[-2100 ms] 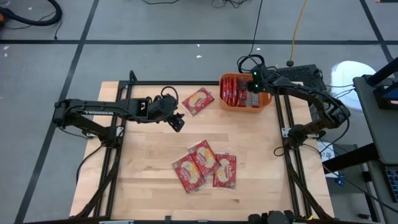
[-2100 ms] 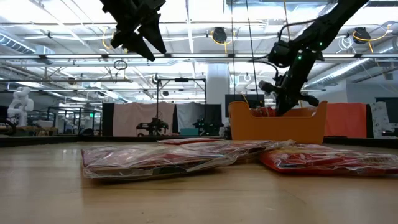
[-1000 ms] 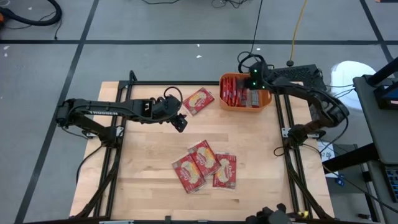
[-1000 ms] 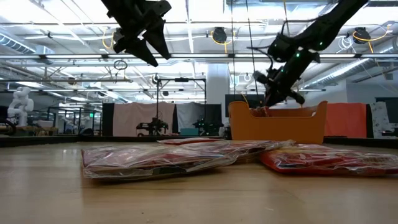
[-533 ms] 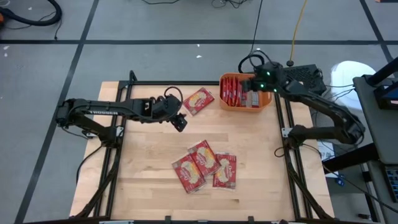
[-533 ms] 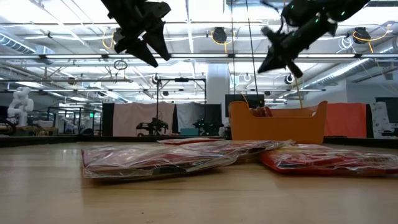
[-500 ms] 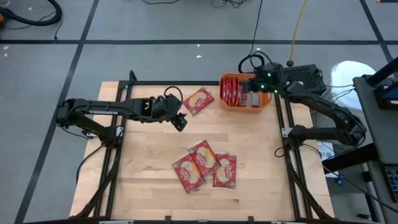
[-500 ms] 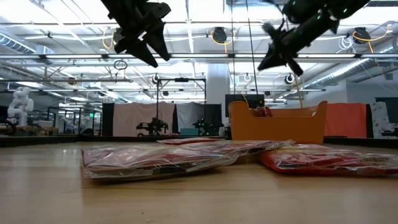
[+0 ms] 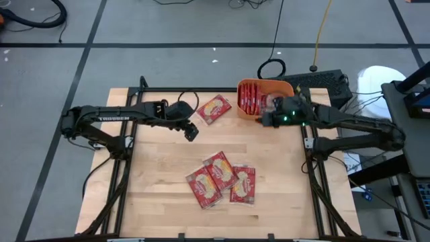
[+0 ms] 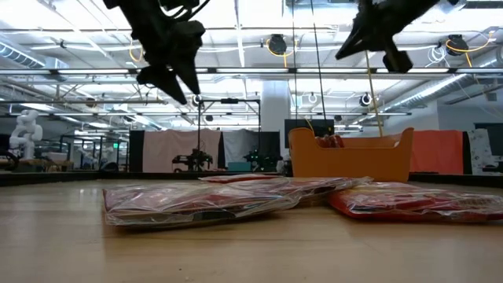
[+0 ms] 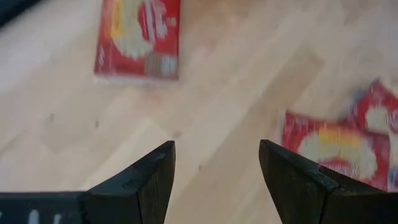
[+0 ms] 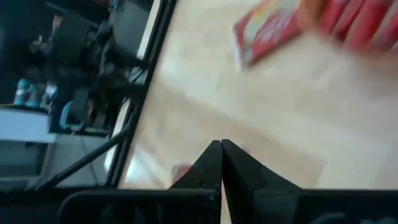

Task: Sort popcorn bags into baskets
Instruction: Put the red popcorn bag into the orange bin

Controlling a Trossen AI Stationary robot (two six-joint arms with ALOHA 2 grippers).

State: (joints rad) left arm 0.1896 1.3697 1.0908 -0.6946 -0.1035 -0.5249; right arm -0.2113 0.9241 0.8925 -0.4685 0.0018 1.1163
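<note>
The table (image 9: 154,175) is light wood w/ a black metal frame round it, and it stands on a grey floor marked w/ dark tape lines. Behind it the room is big and bright, w/ ceiling lights, beige, grey and red curtains and a white robot figure (image 10: 25,130) far off at one side. The orange tub (image 9: 285,87) sits at the table's far right corner w/ red popcorn bags (image 9: 252,97) standing inside it. One lone bag (image 9: 213,109) lies flat just left of the tub. A pile of three bags (image 9: 222,178) lies overlapping near the middle front of the table. The left arm reaches in from the left side, and the left gripper (image 9: 191,132) hangs above bare wood, between the lone bag and the pile; its two fingers (image 11: 142,180) are spread apart w/ nothing between them. The right arm comes in from the right, raised high above the table, and the right gripper (image 9: 267,119) is up in the air at the tub's front edge, its fingers (image 12: 214,163) pressed together & holding nothing. A keyboard (image 9: 322,79) sits on the floor past the tub.
</note>
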